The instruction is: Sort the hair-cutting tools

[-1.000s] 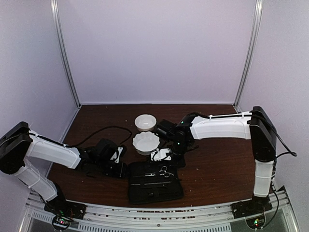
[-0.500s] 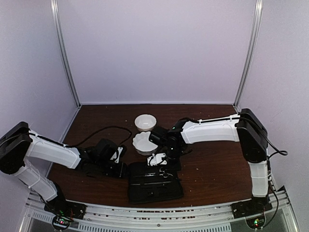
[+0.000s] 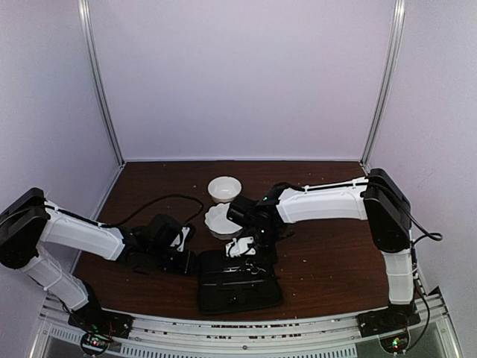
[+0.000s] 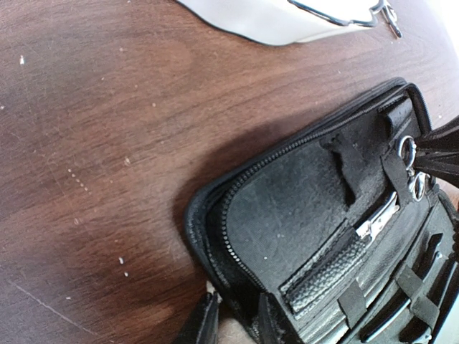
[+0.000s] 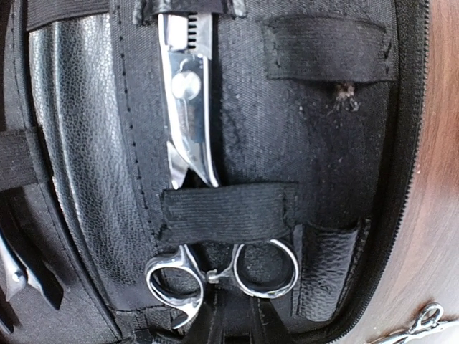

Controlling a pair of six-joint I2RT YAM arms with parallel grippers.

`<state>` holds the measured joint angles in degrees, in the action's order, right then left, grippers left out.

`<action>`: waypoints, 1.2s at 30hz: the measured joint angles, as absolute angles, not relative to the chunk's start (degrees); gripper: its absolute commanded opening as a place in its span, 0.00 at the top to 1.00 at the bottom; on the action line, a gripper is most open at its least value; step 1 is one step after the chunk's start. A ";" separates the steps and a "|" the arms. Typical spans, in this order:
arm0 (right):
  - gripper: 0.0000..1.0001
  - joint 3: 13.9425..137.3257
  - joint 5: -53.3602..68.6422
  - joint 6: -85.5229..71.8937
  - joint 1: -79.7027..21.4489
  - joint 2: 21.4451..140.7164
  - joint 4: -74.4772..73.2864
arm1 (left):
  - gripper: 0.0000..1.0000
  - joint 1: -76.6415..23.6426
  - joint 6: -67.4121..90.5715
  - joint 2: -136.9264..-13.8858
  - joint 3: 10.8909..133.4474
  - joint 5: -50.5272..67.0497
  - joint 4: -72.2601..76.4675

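Note:
A flat black case (image 3: 238, 287) lies open at the table's front. One pair of silver scissors (image 5: 188, 122) sits under its elastic strap, ring handles toward my right gripper. My right gripper (image 5: 237, 326) hovers just behind the rings, jaws slightly apart, holding nothing; it also shows in the top view (image 3: 252, 252). My left gripper (image 4: 237, 326) is slightly open at the case's left rim (image 4: 215, 258). A second silver pair (image 5: 419, 326) shows beside the case. A slim black stick-like tool (image 4: 391, 319) sits under straps in the case's other half.
A round white bowl (image 3: 223, 188) and a scalloped white bowl (image 3: 216, 218) stand behind the case; the scalloped one's rim shows in the left wrist view (image 4: 265, 18). A black cable (image 3: 149, 205) loops across the left of the table. Walls enclose the back and sides.
My right arm has swung left and forward, bringing its gripper from beside the scalloped bowl down to the case's back edge over the scissors. The left arm has not moved.

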<state>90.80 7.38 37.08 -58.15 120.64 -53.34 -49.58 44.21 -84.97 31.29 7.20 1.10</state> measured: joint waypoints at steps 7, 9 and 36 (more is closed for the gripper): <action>0.71 90.48 7.22 36.62 -57.14 119.61 -52.82 | 0.69 -49.60 43.59 -84.62 31.51 6.81 0.03; 0.69 90.28 7.25 36.45 -56.42 118.28 -52.86 | 0.65 -49.60 43.24 -83.88 31.53 6.46 -1.32; 0.50 101.36 9.26 18.70 -34.74 126.37 -52.95 | 0.42 -49.60 40.80 -72.58 30.74 0.16 -13.26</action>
